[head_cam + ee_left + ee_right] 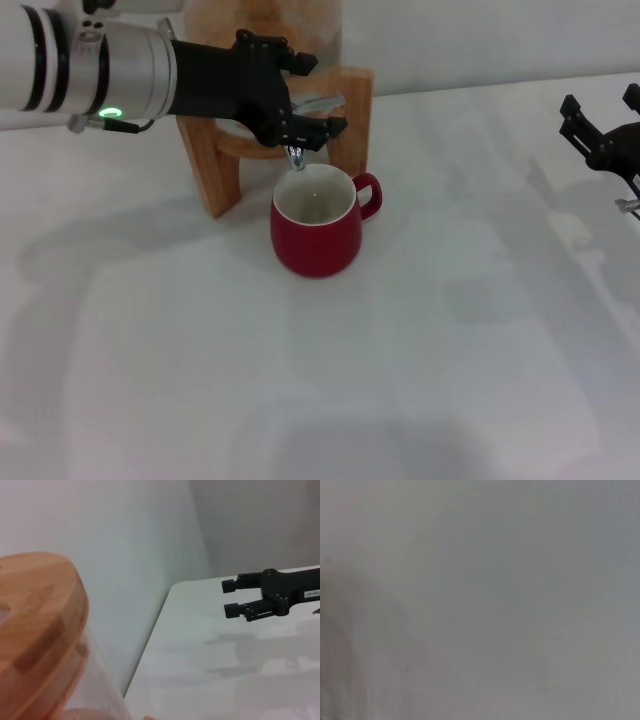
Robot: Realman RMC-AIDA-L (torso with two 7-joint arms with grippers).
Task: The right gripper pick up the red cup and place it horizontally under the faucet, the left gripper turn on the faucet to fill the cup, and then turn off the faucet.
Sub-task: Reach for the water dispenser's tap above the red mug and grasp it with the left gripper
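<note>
The red cup stands upright on the white table, its mouth right under the faucet spout and its handle pointing right. My left gripper reaches in from the left to the faucet, open, with the flat lever handle between its fingers. My right gripper waits at the far right edge, open and holding nothing; the left wrist view also shows this right gripper farther off. Whether water is flowing I cannot tell.
The faucet sits on a glass jar held in a wooden stand at the back. The jar's wooden lid fills the left wrist view's corner. A wall rises behind the table. The right wrist view shows only a plain grey surface.
</note>
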